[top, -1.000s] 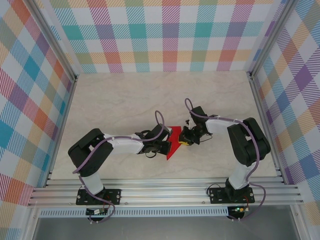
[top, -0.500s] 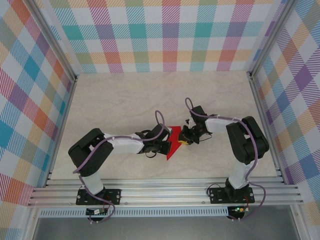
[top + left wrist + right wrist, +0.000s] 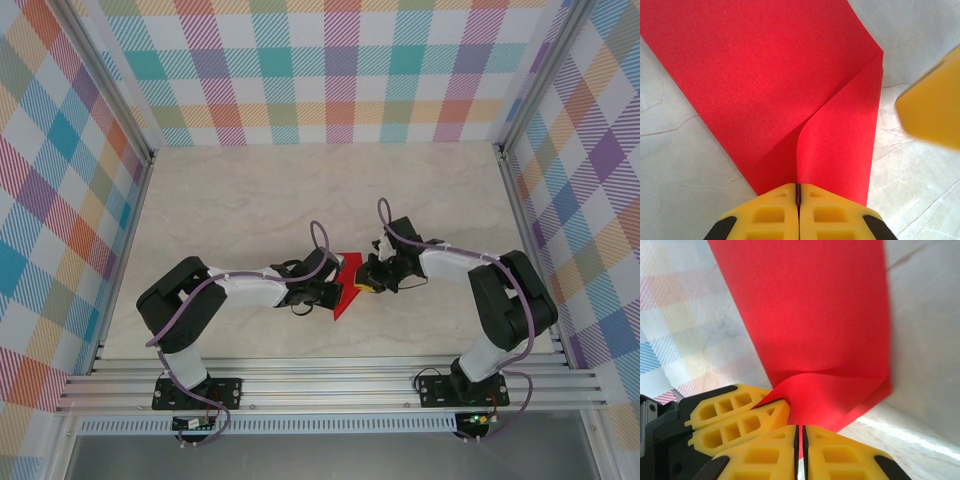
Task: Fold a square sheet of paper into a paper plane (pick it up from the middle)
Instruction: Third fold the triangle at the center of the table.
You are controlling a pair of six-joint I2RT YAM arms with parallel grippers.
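Note:
The red sheet of paper [image 3: 341, 303] lies partly folded near the middle of the table, one flap curling up off the flat layer [image 3: 765, 75]. My left gripper [image 3: 336, 293] comes from the left and is shut on the raised flap's near edge [image 3: 799, 186]. From the right, my right gripper [image 3: 364, 281] is nearly closed, empty, just above the paper's other edge [image 3: 800, 429], where the sheet [image 3: 810, 315] bends up. The two grippers are close together: the left one's yellow fingers [image 3: 735, 415] touch the paper beside my right jaws, and a right finger [image 3: 932, 102] shows blurred in the left wrist view.
The pale marbled tabletop [image 3: 250, 200] is walled by checked panels [image 3: 330, 70] at the back and both sides. An aluminium rail [image 3: 330, 385] carrying both arm bases runs along the near edge.
The right arm's elbow has swung out to the right and lower while its gripper stayed at the paper. The left arm and the paper have hardly moved.

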